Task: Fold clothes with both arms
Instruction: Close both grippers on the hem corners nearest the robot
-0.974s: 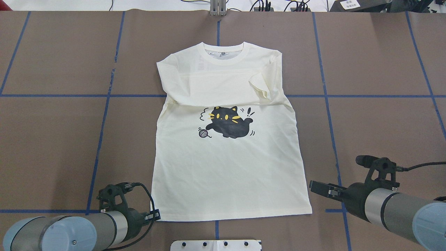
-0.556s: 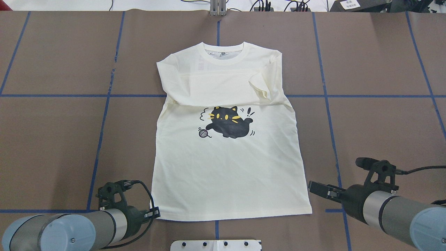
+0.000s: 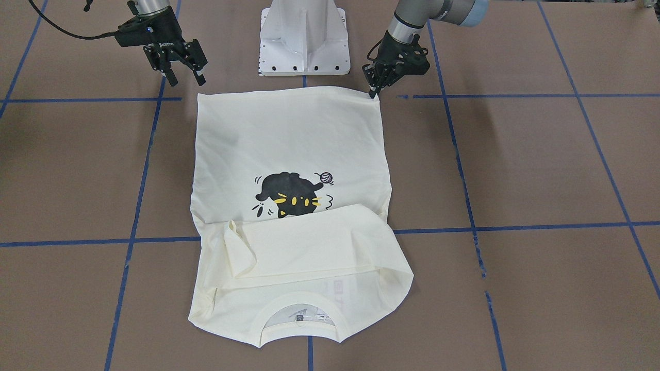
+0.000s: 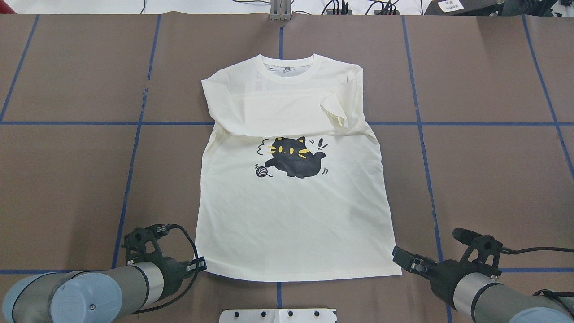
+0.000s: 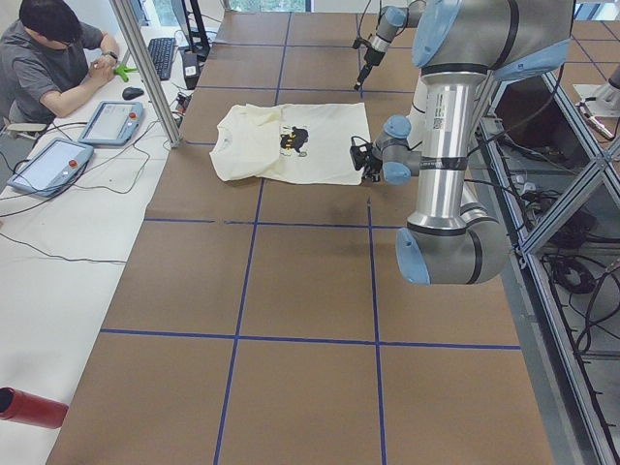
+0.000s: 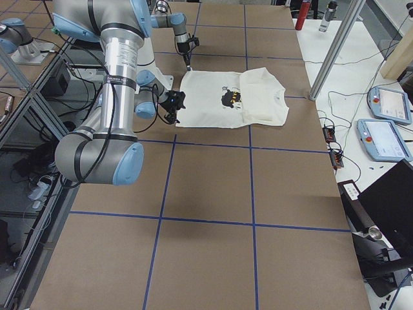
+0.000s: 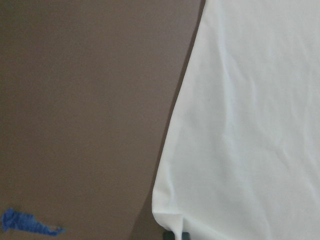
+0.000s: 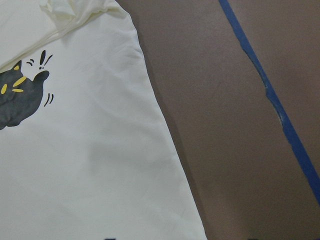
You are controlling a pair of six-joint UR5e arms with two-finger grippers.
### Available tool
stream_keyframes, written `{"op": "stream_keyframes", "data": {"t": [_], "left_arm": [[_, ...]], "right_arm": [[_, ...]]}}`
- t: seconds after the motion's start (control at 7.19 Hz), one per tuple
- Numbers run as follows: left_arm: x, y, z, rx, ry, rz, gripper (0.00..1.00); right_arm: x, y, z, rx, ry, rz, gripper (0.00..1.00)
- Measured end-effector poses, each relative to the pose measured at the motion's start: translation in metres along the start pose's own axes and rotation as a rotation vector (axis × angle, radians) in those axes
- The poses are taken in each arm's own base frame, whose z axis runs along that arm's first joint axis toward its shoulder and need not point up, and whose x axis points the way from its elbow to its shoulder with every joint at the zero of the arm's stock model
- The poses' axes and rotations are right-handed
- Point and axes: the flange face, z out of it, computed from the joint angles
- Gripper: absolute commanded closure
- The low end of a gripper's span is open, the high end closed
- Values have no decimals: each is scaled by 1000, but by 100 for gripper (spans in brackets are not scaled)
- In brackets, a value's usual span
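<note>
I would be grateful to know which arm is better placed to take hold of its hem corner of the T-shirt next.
Left. The left gripper is down at its hem corner of the T-shirt; the right gripper hangs open, apart from its own corner.

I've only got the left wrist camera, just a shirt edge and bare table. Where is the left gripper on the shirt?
Observer: The left gripper is at the shirt's hem corner on the robot's left; it grips the cloth.
Operator: And the other arm?
Observer: The right gripper is open, close by the opposite hem corner.
Operator: Any folds done?
Observer: The sleeves lie folded across the chest, just above the cat.
</note>
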Motion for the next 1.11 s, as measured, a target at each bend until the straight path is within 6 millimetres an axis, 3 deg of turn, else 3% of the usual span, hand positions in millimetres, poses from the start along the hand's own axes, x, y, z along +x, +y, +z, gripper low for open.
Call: {"op": "stream_keyframes", "data": {"t": [0.42, 1.11], "left_arm": [[4, -2, -5, 21, 17, -2, 100], [4, -4, -6, 25, 18, -2, 100]], "right_arm": [[-3, 23, 33, 18, 11, 5, 37], [2, 39, 41, 12, 52, -27, 41]]}}
